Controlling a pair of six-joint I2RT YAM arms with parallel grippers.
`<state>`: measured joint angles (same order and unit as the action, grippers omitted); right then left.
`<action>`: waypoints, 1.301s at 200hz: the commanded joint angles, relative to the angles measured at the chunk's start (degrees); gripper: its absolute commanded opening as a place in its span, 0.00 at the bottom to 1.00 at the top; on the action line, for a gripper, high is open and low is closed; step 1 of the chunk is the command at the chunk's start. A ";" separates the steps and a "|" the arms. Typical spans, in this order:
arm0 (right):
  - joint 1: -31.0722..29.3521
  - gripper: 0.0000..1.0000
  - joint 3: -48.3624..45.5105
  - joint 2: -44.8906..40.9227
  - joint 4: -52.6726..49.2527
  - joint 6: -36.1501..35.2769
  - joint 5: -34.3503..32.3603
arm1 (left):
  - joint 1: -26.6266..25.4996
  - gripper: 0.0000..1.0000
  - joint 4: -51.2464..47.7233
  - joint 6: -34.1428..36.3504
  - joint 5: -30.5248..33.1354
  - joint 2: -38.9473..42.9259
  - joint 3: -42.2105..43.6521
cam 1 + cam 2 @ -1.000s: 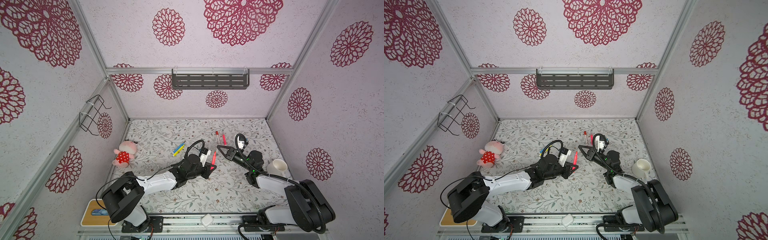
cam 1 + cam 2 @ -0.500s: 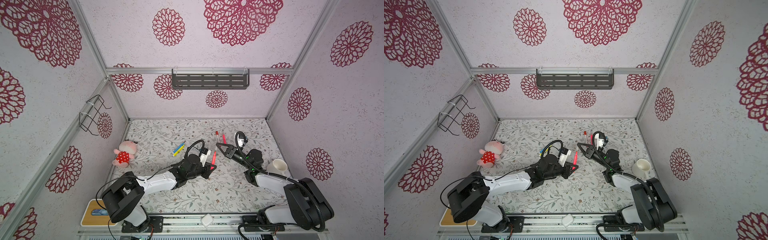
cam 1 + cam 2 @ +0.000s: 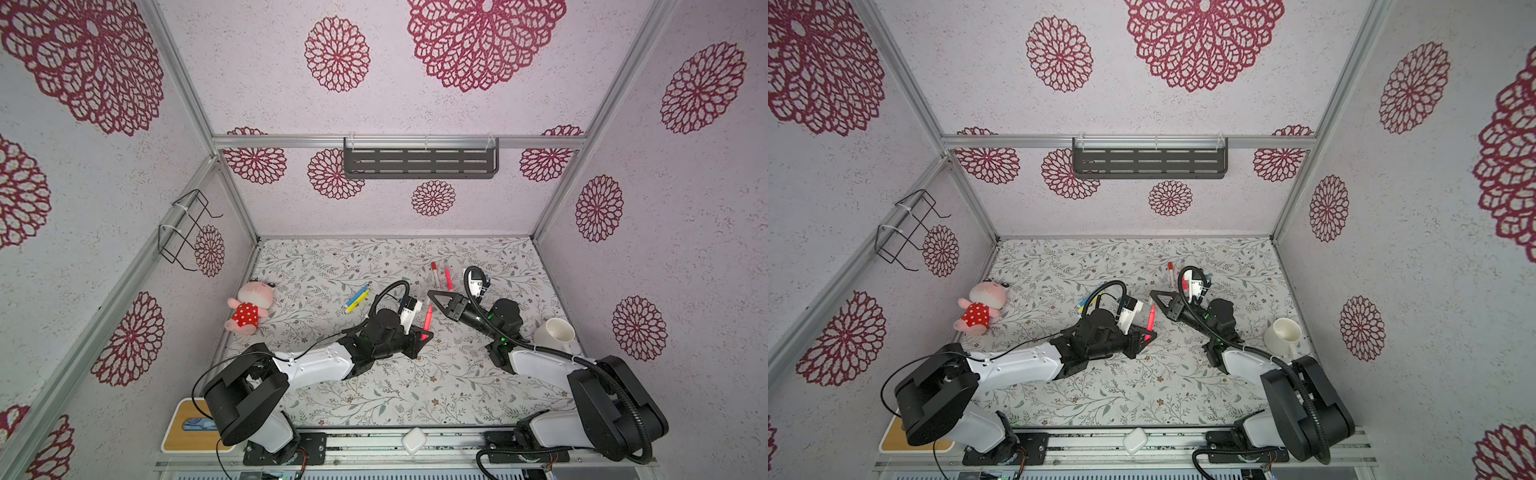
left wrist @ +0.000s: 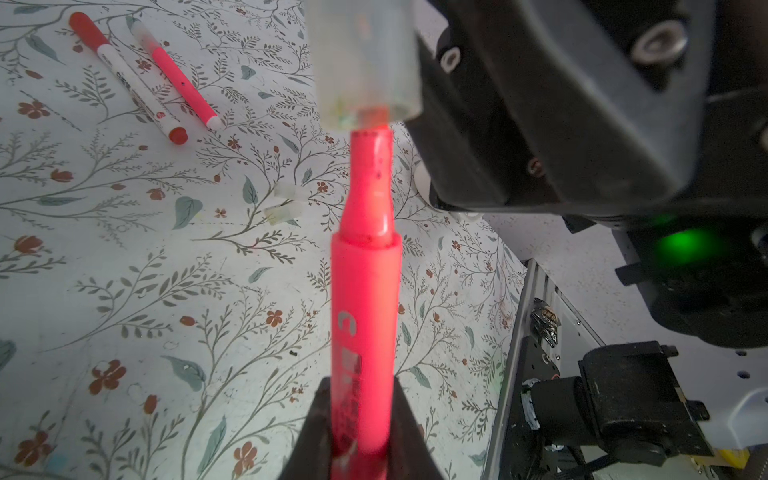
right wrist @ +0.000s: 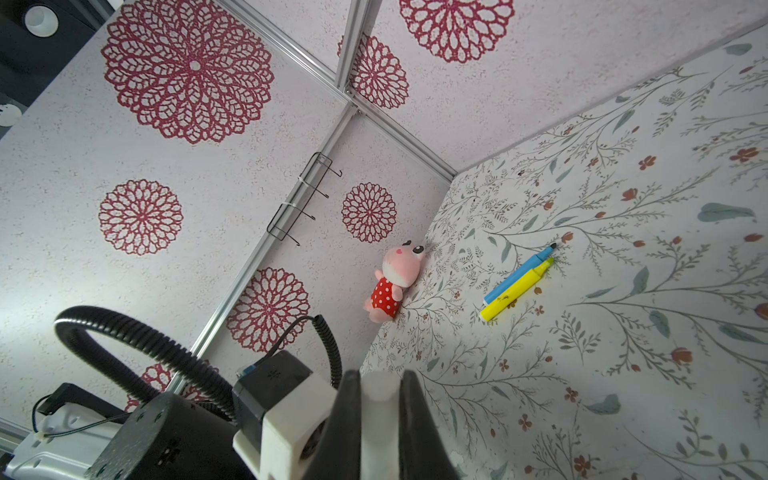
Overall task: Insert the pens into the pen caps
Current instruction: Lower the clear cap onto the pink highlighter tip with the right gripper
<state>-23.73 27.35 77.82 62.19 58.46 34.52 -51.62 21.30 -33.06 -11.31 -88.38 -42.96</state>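
The left gripper (image 3: 421, 333) is clenched on a pink pen (image 3: 427, 318) near the middle of the table (image 3: 395, 386); the pen's long axis runs 6 to 12 o'clock in both top views, tip toward 12; the right gripper (image 3: 431, 294) grasps a clear cap (image 4: 365, 62) at that tip; the left wrist view shows the cap blurred and cut off; the pen's tail hides between the jaws.
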 commanded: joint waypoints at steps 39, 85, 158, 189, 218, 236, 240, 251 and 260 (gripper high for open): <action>-0.05 0.06 4.99 -4.09 -8.27 -6.51 -2.24 | -0.34 0.00 1.64 -0.25 0.30 1.45 0.58; -0.01 0.06 7.35 -5.27 -13.94 -9.65 -3.35 | -0.33 0.00 1.82 -0.21 0.42 1.57 0.95; -0.03 0.06 7.01 -6.70 -17.26 -11.87 -4.11 | -0.36 0.00 1.99 -0.14 0.90 1.93 1.10; -0.02 0.06 6.68 -7.17 -17.28 -12.06 -3.33 | -0.34 0.00 1.99 -0.14 1.02 1.94 1.04; -0.18 0.06 5.79 -7.59 -16.57 -11.53 -2.73 | -0.40 0.00 1.99 -0.17 1.11 2.02 0.95; -0.27 0.06 5.12 -8.01 -16.60 -11.61 -2.55 | -0.41 0.00 1.99 -0.25 1.05 2.09 0.86; -0.31 0.06 4.93 -8.07 -16.71 -11.73 -2.52 | -0.34 0.00 1.99 -0.19 1.10 2.10 0.86; -0.39 0.06 4.45 -8.13 -16.67 -11.83 -2.54 | -0.34 0.00 1.99 -0.16 1.11 2.09 0.77; -0.52 0.06 3.99 -8.13 -16.67 -11.95 -2.53 | -0.34 0.00 1.99 -0.17 1.04 2.15 0.77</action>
<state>-23.83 32.21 71.37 43.44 48.03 31.35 -51.66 21.80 -33.08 -10.81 -87.99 -42.30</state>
